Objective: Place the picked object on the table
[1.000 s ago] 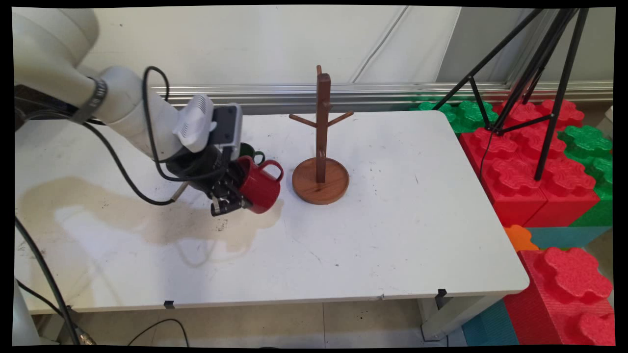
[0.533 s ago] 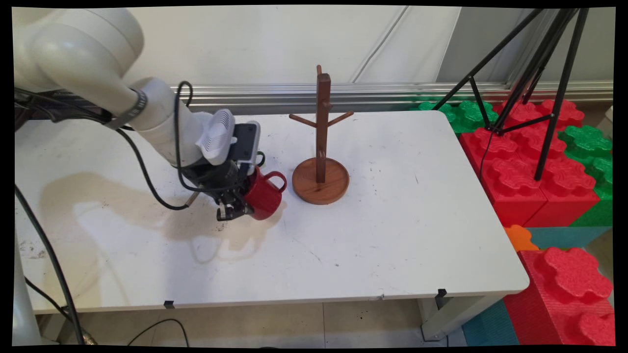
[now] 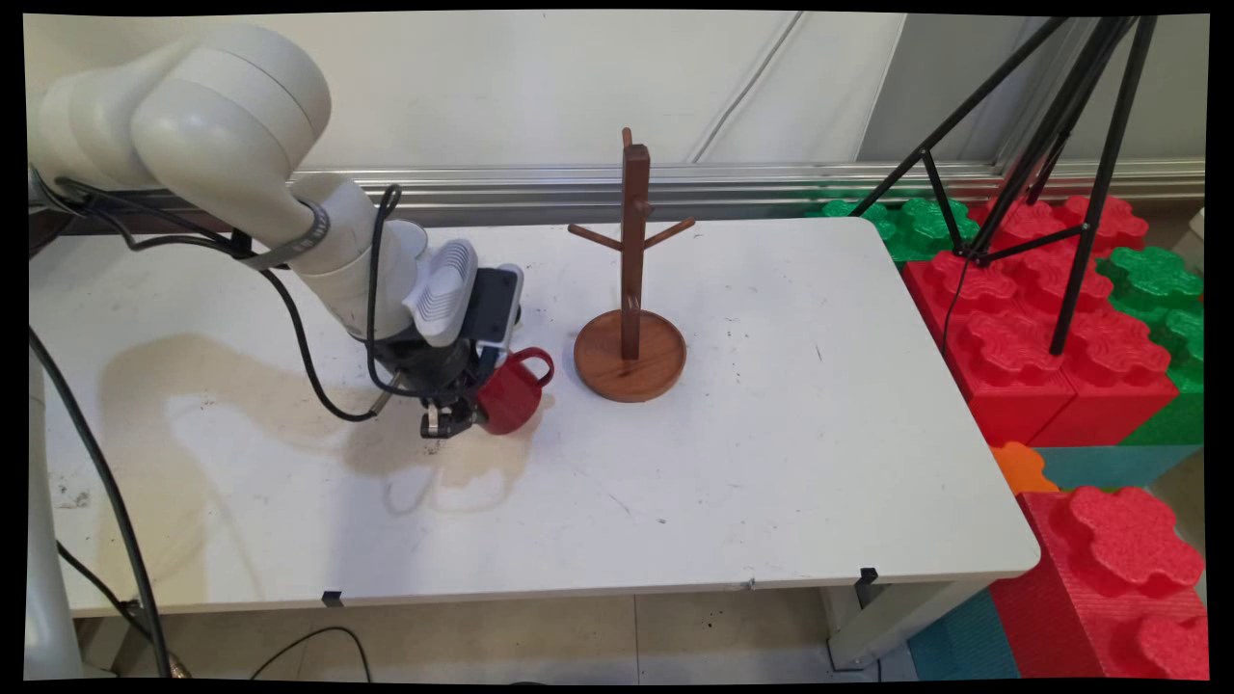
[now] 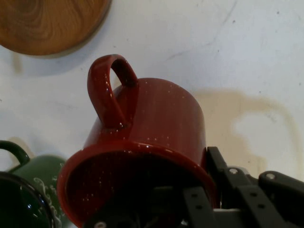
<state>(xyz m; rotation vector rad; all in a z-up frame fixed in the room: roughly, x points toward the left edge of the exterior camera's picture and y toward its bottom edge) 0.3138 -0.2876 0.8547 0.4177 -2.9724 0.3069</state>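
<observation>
A red speckled mug hangs tilted just above the white table, its handle pointing up and toward the wooden mug tree. My gripper is shut on the mug's rim. In the hand view one finger reaches inside the red mug and the other lies against its outer wall, so the gripper clamps the rim. The tree's round base shows at the top left. A green mug stands close beside the red one; the arm hides it in the main view.
Black tripod legs stand over red and green foam blocks to the right of the table. More foam blocks lie off the front right corner. Black cables hang from the arm.
The arm has swung in from the left and the wrist has turned. The red mug has sunk a little toward the table and tipped further. The arm now covers the green mug.
</observation>
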